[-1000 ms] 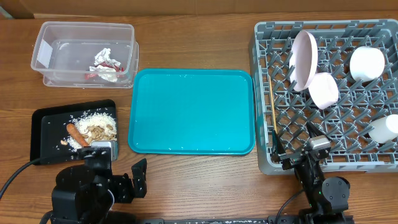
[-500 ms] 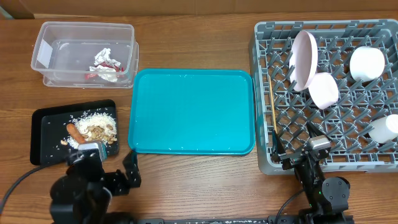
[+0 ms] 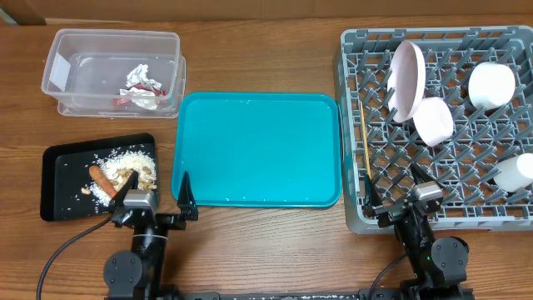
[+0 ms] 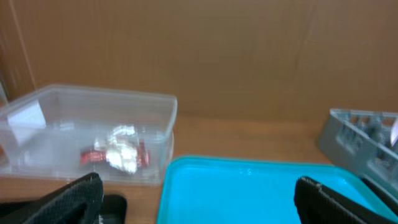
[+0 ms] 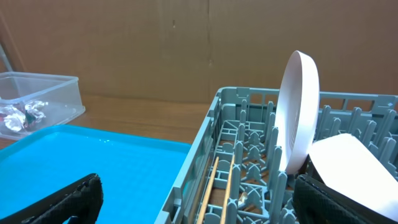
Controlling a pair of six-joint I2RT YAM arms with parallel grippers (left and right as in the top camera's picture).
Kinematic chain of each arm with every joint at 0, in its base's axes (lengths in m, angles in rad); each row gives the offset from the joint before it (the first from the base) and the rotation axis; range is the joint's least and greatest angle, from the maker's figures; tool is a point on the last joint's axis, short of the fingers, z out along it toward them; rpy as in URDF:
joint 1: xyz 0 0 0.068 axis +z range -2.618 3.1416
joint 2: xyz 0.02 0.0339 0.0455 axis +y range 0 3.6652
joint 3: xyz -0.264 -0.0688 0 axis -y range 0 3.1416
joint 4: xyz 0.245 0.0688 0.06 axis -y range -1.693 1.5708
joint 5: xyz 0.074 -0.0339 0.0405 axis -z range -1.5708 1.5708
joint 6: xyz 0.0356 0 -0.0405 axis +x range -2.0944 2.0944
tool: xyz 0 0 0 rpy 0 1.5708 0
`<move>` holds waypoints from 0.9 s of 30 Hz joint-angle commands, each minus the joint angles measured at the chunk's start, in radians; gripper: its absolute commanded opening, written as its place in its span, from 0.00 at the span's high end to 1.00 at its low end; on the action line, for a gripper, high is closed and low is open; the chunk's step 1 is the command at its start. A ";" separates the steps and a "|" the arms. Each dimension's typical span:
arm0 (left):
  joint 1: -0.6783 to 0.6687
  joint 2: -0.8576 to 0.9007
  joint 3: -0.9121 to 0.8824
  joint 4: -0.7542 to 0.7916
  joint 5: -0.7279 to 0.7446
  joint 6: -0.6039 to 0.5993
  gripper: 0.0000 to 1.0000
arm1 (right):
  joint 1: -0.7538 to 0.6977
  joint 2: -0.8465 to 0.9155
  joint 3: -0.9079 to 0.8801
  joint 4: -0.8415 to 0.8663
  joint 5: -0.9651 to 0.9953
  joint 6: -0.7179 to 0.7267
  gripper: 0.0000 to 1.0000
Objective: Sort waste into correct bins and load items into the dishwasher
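Both grippers are hanging released at the table's front edge. The left gripper is gaping between the black tray and the teal tray, and the right gripper is gaping at the front rim of the dish rack. Neither is grasping anything.

I am counting one clear tub holding one red wrapper and one tissue. One carrot piece and one heap of scraps are lying on the black tray.

The rack is carrying one wide pink bowl on edge, one smaller bowl, one white cup, a second cup and one pair of chopsticks. The frame edge is cutting off the second cup, and the tissue is partly hiding the wrapper.
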 commanded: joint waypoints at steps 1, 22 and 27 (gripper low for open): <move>0.005 -0.018 -0.087 0.156 -0.047 0.100 0.00 | -0.004 -0.012 -0.010 0.004 -0.005 -0.004 0.00; 0.005 -0.017 -0.164 0.066 -0.069 0.095 0.00 | -0.004 -0.012 -0.010 0.004 -0.005 -0.004 0.00; 0.005 -0.017 -0.164 0.066 -0.069 0.095 0.00 | -0.004 -0.012 -0.010 0.004 -0.005 -0.004 0.00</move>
